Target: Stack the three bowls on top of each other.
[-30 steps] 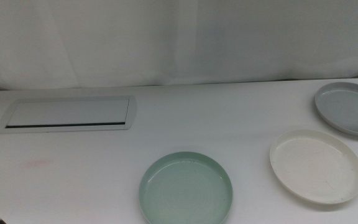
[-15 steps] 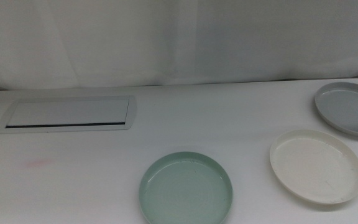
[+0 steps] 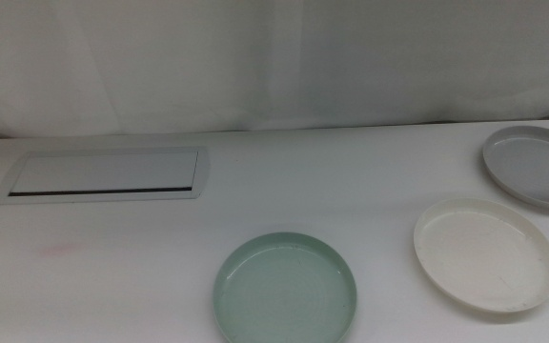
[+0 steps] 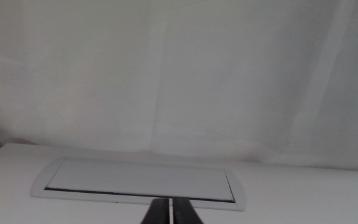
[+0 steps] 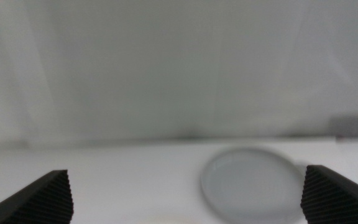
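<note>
3 bowls lie apart, unstacked: green [image 3: 285, 289] front centre, cream [image 3: 485, 254] to its right, grey [image 3: 534, 166] behind cream. Right gripper [image 5: 185, 202] gapes wide, empty, facing grey; left gripper [image 4: 169, 212] pinched closed, empty, near panel [image 3: 105, 174]. Advice: grip grey's rim, lift level.

The middle camera is looking down over the table [image 3: 141, 257]. Both wrist cameras are facing the curtain [image 4: 179, 68] low; the left shares the white panel [image 4: 138, 182], the right the grey bowl [image 5: 253, 180].

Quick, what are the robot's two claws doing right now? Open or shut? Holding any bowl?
Left gripper: shut, holding nothing, facing the white panel.
Right gripper: wide open, holding nothing, facing the grey bowl.
</note>
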